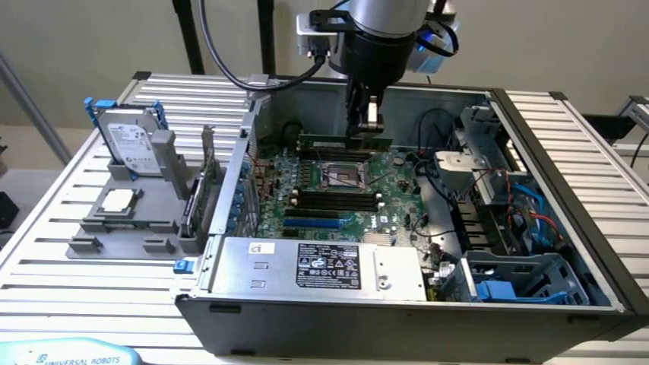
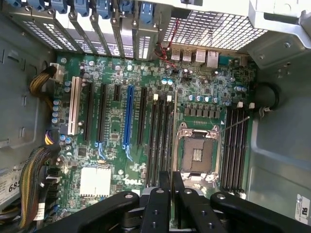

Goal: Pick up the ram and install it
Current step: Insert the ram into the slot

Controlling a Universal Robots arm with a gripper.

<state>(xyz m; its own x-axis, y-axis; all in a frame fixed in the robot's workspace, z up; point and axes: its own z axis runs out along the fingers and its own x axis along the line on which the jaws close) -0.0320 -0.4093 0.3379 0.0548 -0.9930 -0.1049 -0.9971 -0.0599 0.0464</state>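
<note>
The ram is a narrow green stick held level inside the open computer case, above the motherboard. My gripper reaches down from above and is shut on the stick's middle. In the wrist view the black fingers close on the ram, which shows edge-on as a thin pale line. It hangs over the gap between the processor socket and a bank of black memory slots. A second bank of slots lies on the socket's other side.
The case walls ring the motherboard. A silver power supply sits at the near edge, with cables and a blue drive cage at the exterior view's right. A grey fixture at the left holds a hard drive, a processor chip and an expansion card.
</note>
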